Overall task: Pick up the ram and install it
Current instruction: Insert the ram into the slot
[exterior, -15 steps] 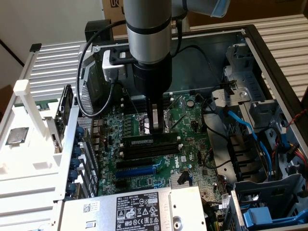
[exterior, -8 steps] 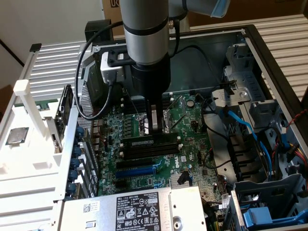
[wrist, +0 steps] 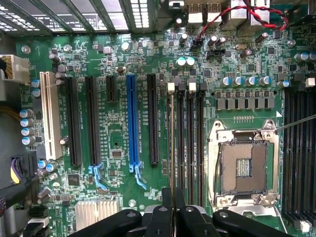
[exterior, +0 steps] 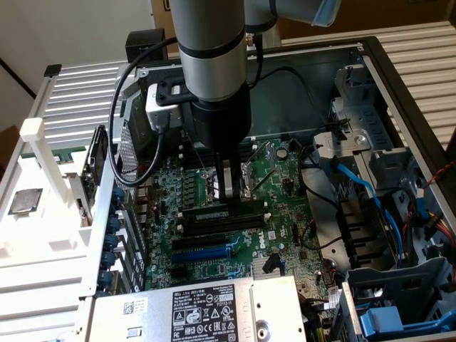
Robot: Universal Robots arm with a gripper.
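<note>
QR code on white sticker [exterior: 135, 308] at power supply's [exterior: 274, 303] corner, adjacent black rating label [exterior: 203, 313], print too small to read

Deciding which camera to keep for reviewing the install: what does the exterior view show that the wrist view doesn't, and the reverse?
Exterior view adds: the arm, the labelled power supply and the blue cables. Wrist view adds: the white slot and the red-and-black wires. Shared: the gripper shut on the ram at the black memory slots, plus the blue slot.
</note>
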